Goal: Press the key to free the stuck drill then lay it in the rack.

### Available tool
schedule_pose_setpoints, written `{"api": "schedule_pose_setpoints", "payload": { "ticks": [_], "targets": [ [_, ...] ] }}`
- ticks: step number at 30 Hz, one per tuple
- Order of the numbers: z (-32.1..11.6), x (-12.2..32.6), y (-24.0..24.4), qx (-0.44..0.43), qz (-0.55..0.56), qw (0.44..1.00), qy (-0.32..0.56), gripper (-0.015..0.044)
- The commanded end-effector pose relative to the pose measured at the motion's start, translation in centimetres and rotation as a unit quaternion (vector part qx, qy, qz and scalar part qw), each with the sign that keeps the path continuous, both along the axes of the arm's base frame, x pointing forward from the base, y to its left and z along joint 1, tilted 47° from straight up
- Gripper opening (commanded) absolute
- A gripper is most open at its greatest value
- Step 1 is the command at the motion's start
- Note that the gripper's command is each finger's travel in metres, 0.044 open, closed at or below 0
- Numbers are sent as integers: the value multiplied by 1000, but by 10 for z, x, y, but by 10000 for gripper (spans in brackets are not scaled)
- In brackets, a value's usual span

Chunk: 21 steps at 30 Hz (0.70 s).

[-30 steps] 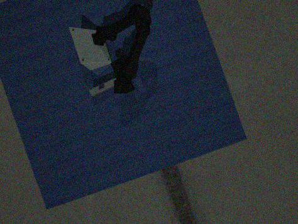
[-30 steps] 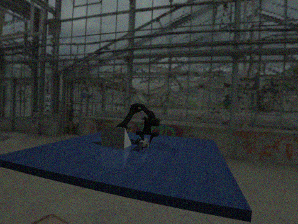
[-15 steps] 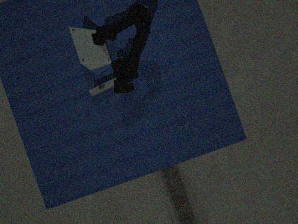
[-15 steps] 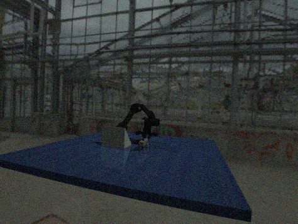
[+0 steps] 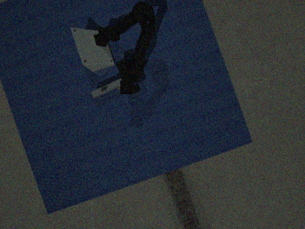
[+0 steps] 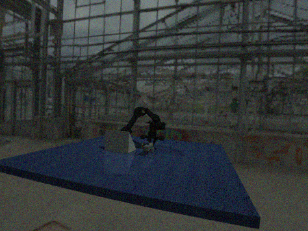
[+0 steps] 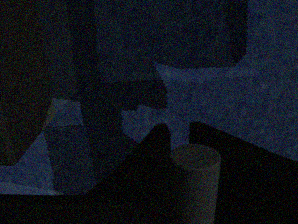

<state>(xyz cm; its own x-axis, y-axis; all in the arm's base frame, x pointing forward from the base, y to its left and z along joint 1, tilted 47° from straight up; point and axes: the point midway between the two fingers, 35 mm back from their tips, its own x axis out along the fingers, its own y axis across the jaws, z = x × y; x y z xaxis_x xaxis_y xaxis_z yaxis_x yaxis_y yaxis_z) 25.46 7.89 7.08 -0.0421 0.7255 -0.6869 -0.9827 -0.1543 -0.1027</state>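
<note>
My gripper (image 5: 130,88) (image 6: 151,143) (image 7: 177,134) is shut on a grey cylinder (image 7: 200,175), which stands between the dark fingers in the wrist view. I cannot tell whether this cylinder is the drill or the key. A pale bar (image 5: 112,86) with a dark opening runs out from under the gripper in the top view. A small pale piece (image 6: 148,148) shows at the fingers in the exterior view. The picture is dark and grainy. The fingers and the arm hide the cylinder in the top and exterior views, and I cannot make out the rack.
A large pale box (image 5: 93,51) (image 6: 117,142) with a sloping side stands beside the pale bar, near the arm's base. The arm arches above the blue table top (image 5: 145,154) (image 6: 169,175). Shadows of the arm lie on it.
</note>
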Motion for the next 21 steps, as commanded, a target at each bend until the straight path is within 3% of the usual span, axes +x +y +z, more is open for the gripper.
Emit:
{"api": "schedule_pose_setpoints", "payload": {
  "ticks": [1, 17, 21],
  "targets": [
    [6, -1, 4, 1, -2, 1000, 1, 0],
    [23, -5, 21, 1, -2, 1000, 1, 0],
    [18, -5, 17, 0, 0, 1000, 1, 105]
  ]
}}
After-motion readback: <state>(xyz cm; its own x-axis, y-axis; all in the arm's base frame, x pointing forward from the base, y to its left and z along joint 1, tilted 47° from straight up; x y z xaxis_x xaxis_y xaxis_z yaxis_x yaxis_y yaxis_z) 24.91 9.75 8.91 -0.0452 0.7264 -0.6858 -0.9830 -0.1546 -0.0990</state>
